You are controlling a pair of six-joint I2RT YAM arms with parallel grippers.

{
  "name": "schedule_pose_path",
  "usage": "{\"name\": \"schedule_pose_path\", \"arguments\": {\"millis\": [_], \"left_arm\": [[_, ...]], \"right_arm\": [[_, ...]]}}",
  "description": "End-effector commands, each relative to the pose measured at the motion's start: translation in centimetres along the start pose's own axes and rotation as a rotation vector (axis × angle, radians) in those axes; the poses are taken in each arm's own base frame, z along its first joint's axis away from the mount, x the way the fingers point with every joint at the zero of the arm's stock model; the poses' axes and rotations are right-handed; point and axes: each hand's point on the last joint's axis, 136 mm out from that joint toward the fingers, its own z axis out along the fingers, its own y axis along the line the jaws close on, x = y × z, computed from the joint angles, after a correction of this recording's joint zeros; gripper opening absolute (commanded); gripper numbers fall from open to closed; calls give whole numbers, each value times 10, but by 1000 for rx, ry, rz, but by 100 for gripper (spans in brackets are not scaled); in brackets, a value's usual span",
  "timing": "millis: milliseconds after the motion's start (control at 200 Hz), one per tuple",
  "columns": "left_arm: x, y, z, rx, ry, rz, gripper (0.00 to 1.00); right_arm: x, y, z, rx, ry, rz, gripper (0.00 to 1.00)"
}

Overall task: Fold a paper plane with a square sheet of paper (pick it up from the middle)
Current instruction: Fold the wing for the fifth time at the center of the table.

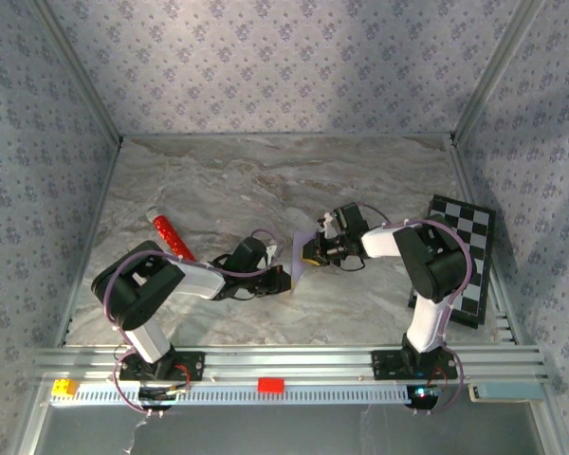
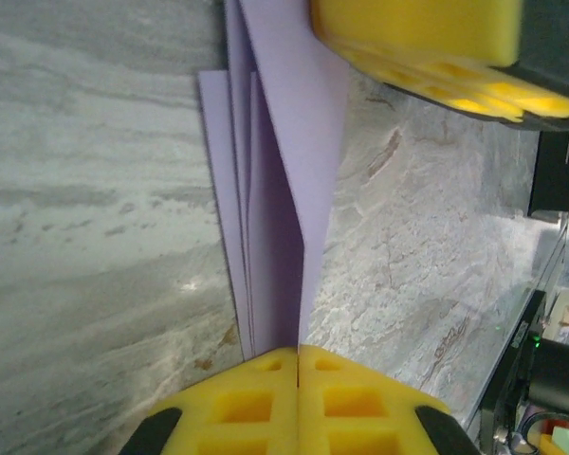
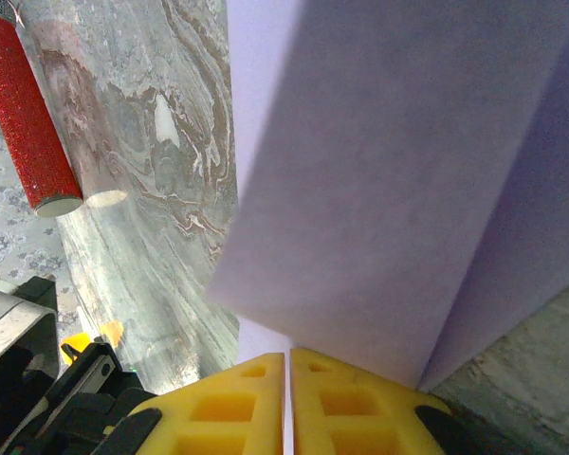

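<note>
The pale lilac sheet of paper (image 1: 299, 265) is folded into a slim, layered shape with a centre crease, and it is held just above the marble table between my two grippers. My left gripper (image 1: 283, 281) is shut on its near end. In the left wrist view the yellow pads meet at the left gripper (image 2: 297, 355), and the paper (image 2: 284, 190) runs up and away from them. My right gripper (image 1: 308, 251) is shut on the far end of the paper. In the right wrist view the right gripper (image 3: 288, 365) pinches a thin layer while a broad flap of paper (image 3: 398, 190) stands above it. The right gripper's yellow fingers (image 2: 417, 38) appear at the top of the left wrist view.
A small red cylinder (image 1: 171, 237) lies on the table just beyond the left arm; it is also at the upper left of the right wrist view (image 3: 24, 104). A black-and-white checkered board (image 1: 465, 256) lies at the right, against the wall. Patterned walls close in three sides.
</note>
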Motion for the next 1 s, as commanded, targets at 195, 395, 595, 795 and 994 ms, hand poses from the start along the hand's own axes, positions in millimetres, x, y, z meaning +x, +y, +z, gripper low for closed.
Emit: {"name": "schedule_pose_path", "arguments": {"millis": [195,395,595,795,994], "left_arm": [[34,26,-4,-77,110,-54,9],[38,25,-5,-65,122,-46,0],[41,29,-7,-81,128,-54,10],[43,30,-10,-93,128,-44,6],[46,32,-10,-100,138,-42,0]], "right_arm": [[19,-50,4,180,27,86,12],[19,-50,4,182,25,89,12],[19,-52,3,185,24,91,12],[19,-53,3,188,24,91,12],[19,-53,4,188,24,92,12]]}}
